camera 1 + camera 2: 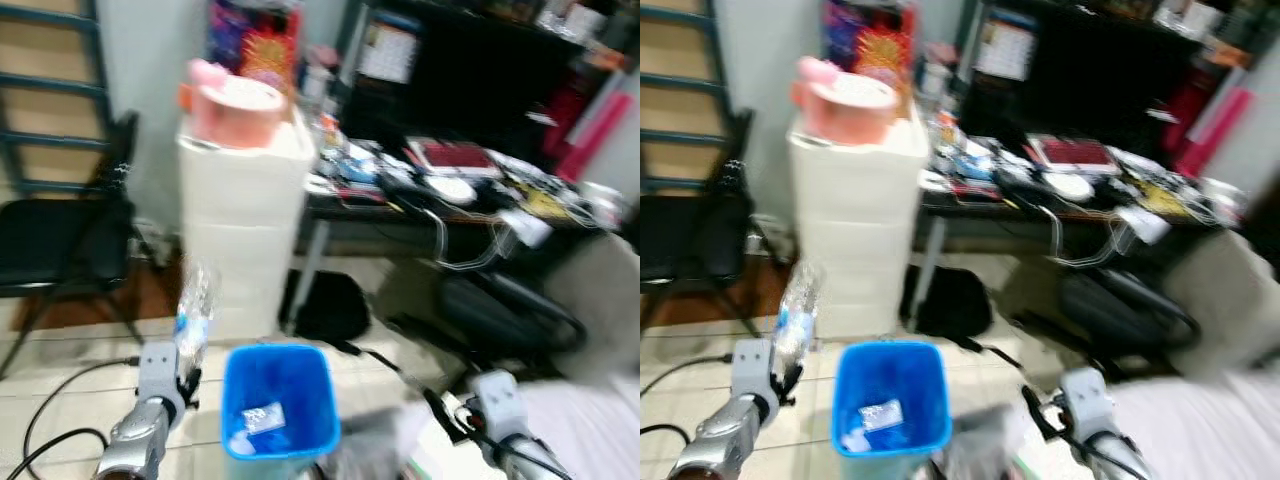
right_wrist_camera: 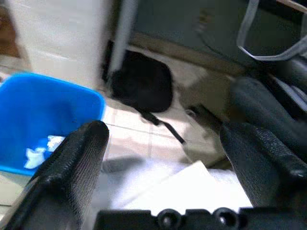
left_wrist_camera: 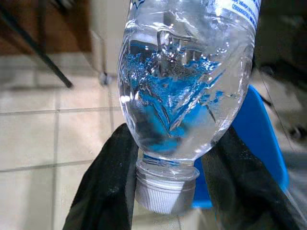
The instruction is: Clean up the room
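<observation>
One clear crinkled plastic water bottle (image 3: 187, 76) with a white screw cap is in the left tool (image 3: 168, 191), whose two black fingers are closed on the neck just above the cap, so the bottle stands cap-down and rises above the tool, just to the left of the one blue plastic waste bin (image 1: 279, 400) on the tiled floor (image 1: 70, 390). The step in hand looks like dropping the bottle into that bin: the tool would do well to carry it rightward until the bottle is over the bin's open mouth, tip it inward, and only then part the fingers, since a release from beside the rim could send it rolling across the tiles. The right tool (image 2: 163, 148) hangs wide open and holds nothing, near the bin's right side. The bin already holds a few pale scraps of paper, perhaps two or three; blur hides the exact count. Behind stand one white drawer unit (image 1: 245, 210), one black folding chair (image 1: 60, 240) and one cluttered table (image 1: 345, 220).
</observation>
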`<state>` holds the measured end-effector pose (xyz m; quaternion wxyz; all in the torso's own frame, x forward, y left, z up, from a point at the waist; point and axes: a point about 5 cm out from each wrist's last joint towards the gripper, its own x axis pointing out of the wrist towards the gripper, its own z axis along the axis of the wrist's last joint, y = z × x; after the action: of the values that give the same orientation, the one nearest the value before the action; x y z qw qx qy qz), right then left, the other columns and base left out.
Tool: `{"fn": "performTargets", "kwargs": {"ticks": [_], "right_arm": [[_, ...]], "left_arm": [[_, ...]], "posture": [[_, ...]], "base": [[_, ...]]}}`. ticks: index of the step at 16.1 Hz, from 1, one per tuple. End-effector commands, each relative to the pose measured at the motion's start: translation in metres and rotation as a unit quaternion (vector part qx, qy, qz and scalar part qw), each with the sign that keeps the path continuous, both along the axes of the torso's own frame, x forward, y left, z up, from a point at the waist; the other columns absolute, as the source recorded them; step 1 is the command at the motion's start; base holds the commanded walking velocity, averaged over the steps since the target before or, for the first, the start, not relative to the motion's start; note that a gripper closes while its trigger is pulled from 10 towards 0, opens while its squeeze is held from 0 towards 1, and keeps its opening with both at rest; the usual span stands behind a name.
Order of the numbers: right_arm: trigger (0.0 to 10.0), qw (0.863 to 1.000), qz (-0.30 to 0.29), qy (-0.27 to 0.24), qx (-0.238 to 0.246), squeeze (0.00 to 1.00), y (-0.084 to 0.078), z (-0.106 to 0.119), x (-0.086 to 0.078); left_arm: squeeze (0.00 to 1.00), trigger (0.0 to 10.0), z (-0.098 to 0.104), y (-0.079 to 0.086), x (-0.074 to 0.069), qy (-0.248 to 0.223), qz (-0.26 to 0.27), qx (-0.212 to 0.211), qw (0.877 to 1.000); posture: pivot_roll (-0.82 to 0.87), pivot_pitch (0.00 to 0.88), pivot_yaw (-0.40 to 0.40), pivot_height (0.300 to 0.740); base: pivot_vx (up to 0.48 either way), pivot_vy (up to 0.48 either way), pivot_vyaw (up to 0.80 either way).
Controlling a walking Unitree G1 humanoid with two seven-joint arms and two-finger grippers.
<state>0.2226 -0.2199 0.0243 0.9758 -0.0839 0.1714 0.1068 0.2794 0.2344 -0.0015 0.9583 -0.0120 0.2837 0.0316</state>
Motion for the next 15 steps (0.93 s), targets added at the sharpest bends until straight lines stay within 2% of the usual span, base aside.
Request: {"fn": "performTargets", "kwargs": {"ticks": [1, 3, 4, 6, 8, 9, 10, 12, 15], "right_arm": [[10.0, 1.0, -0.009, -0.012, -0.009, 0.0, -0.01, 0.012, -0.006], [10.0, 1.0, 0.0, -0.001, -0.006, 0.0, -0.008, 0.015, -0.025], [10.0, 1.0, 0.003, 0.019, 0.004, 0.0, -0.006, 0.016, -0.043], [10.0, 0.999, 0.002, 0.039, 0.015, 0.0, -0.002, 0.015, -0.058], [10.0, 0.999, 0.002, 0.048, 0.02, 0.0, 0.001, 0.016, -0.064], [10.0, 0.999, 0.001, 0.049, 0.022, 0.0, 0.002, 0.017, -0.064], [10.0, 0.998, 0.0, 0.05, 0.022, 0.0, 0.002, 0.017, -0.064], [10.0, 0.998, -0.003, 0.057, 0.024, 0.0, 0.003, 0.02, -0.065], [10.0, 0.998, -0.003, 0.057, 0.024, 0.0, 0.003, 0.02, -0.065]], "left_arm": [[0.0, 10.0, 0.007, -0.011, 0.013, -0.009, -0.023, -0.008, 1.0], [0.0, 10.0, 0.006, -0.019, 0.016, 0.012, -0.064, 0.008, 0.998], [0.0, 10.0, 0.005, -0.023, 0.019, 0.033, -0.097, 0.032, 0.994], [0.0, 10.0, 0.008, -0.023, 0.023, 0.038, -0.108, 0.048, 0.992], [0.0, 10.0, 0.013, -0.022, 0.027, 0.035, -0.108, 0.048, 0.992], [0.03, 10.0, 0.018, -0.024, 0.032, 0.023, -0.123, 0.056, 0.991], [1.0, 10.0, 0.024, -0.024, 0.037, 0.013, -0.124, 0.057, 0.991], [1.0, 10.0, 0.028, -0.018, 0.041, 0.011, -0.109, 0.063, 0.992], [1.0, 10.0, 0.028, -0.018, 0.041, 0.011, -0.109, 0.063, 0.992]], "posture": [[-0.17, 0.14, -0.213, 0.74], [-0.22, 0.164, -0.188, 0.74], [-0.24, 0.181, -0.172, 0.74], [-0.26, 0.194, -0.154, 0.74], [-0.26, 0.198, -0.146, 0.74], [-0.27, 0.197, -0.144, 0.74], [-0.27, 0.195, -0.141, 0.74], [-0.26, 0.19, -0.136, 0.74], [-0.26, 0.19, -0.136, 0.74]], "base": [[0.0, 0.0, 0.0], [0.0, 0.0, 0.0], [0.0, 0.0, 0.0], [0.0, 0.0, 0.0], [0.0, 0.0, 0.0], [0.0, 0.0, 0.0], [0.0, 0.0, 0.0], [0.0, 0.0, 0.0], [0.0, 0.0, 0.0]]}}
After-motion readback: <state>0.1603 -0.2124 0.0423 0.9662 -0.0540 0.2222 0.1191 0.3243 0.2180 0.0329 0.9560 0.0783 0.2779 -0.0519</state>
